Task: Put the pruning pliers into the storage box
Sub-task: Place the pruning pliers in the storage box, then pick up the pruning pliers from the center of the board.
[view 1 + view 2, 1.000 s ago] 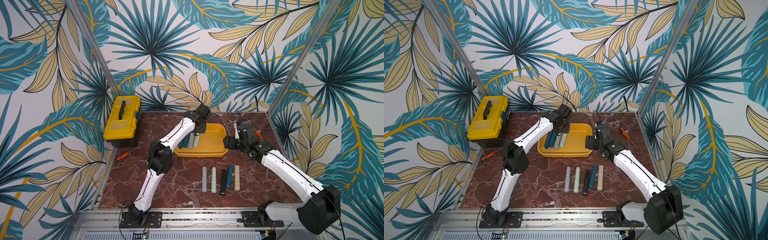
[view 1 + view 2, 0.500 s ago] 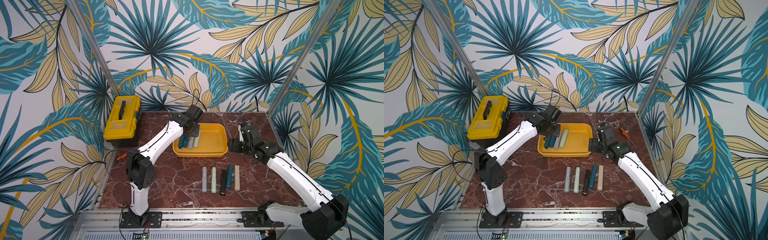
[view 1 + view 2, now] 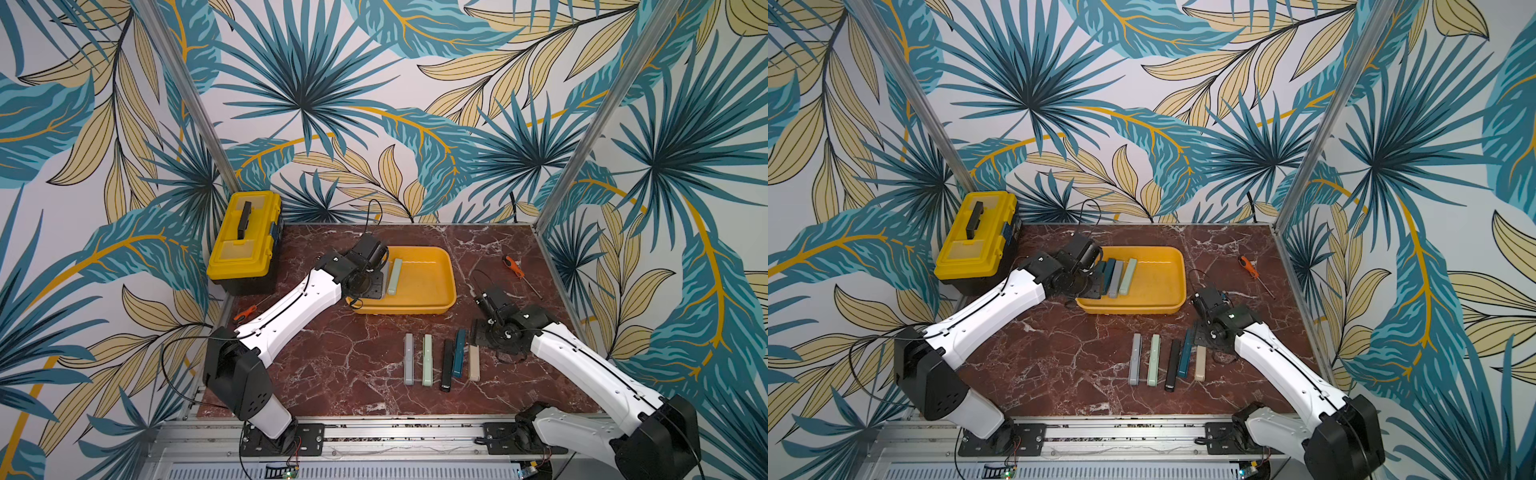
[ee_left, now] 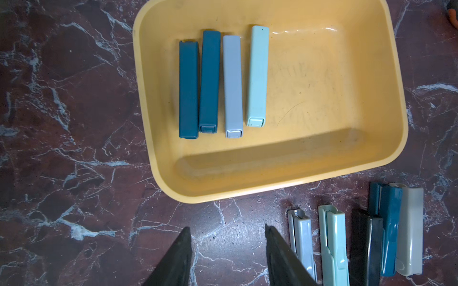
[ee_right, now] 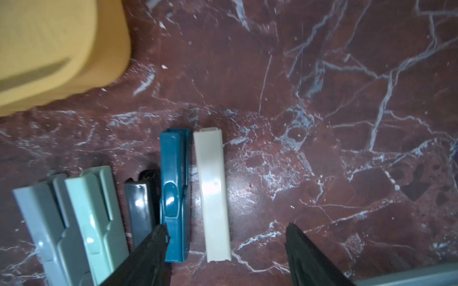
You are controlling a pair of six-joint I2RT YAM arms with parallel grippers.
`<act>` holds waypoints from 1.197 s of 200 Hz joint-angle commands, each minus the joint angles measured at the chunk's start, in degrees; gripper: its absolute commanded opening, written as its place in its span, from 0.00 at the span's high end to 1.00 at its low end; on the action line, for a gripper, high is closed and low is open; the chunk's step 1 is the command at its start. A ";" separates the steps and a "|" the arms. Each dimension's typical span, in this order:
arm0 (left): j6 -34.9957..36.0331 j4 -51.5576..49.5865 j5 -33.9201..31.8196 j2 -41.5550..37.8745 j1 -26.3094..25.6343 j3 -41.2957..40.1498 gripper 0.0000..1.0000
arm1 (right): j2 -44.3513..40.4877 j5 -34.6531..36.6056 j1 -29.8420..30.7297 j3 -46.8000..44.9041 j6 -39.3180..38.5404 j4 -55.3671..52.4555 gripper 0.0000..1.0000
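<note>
Jaws: left gripper (image 4: 226, 229) parted and empty above the left end of the storage box (image 4: 272, 161); right gripper (image 5: 226, 226) spread wide, grasping nothing. Item, pruning pliers (image 4: 232, 85): four side by side in the box's left half, two dark teal, one grey, one pale green. Five more in a row on the marble tabletop (image 3: 332, 365) between the box and the front edge: grey, pale green, black, dark teal, beige; the right gripper hangs above the beige end. Yellow toolbox (image 3: 245, 245): back left corner. Orange-handled screwdriver (image 3: 515, 270): near the right edge.
</note>
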 commanded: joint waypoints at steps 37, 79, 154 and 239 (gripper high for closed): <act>-3.20 0.67 -0.72 -9.77 -0.28 -8.48 0.50 | 1.00 -3.15 1.25 -8.14 4.75 3.50 0.25; -3.39 7.41 5.50 -14.56 -0.71 -18.01 0.49 | 6.10 -4.49 1.29 -9.59 3.44 7.84 0.28; -5.79 10.73 8.36 -17.04 -0.80 -22.01 0.49 | 11.16 -5.61 1.25 -10.91 2.56 13.24 0.31; -5.77 11.67 10.95 -16.56 -0.62 -22.76 0.50 | 14.40 -5.81 1.32 -9.54 -1.31 14.89 0.44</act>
